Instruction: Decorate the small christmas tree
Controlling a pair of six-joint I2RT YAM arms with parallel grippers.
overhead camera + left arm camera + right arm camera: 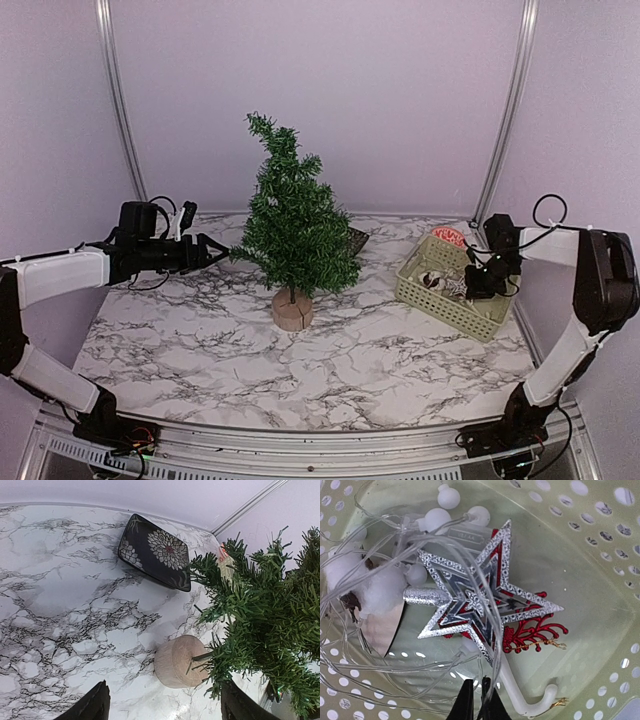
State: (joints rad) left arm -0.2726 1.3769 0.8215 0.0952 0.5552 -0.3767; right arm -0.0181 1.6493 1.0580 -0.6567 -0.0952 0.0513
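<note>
The right hand (477, 685) hangs low inside the basket (600, 580), fingers nearly together with only a sliver of gap. A clear wire of the light string (440, 515) runs down into that gap. Whether it is pinched, I cannot tell. The left hand (165, 697) is held level beside the tree (295, 220), fingers wide apart and empty.

The tree stands upright at the middle of the desk (200, 370), left of the basket and well apart from it. No decoration shows on it.

The step appears to be picking a first decoration out of the basket. The next move likely calls for a firm hold on one piece, lifted free of the looping wire, then carried over to a branch or the treetop.

The tree is dark green with bristly, needle-like branches, a thin trunk and a round pale wooden base (177, 662). The basket is pale green plastic, rectangular, its walls full of round holes. In it lie a silver glitter star (480, 600) with a tube-shaped stem, a red glitter ornament (530, 635) partly under it, a smooth white hook (520, 700) and the light string's white globes. A dark square plate (155, 550) with white flowers lies behind the tree. The desk is white marble pattern with grey veins.
</note>
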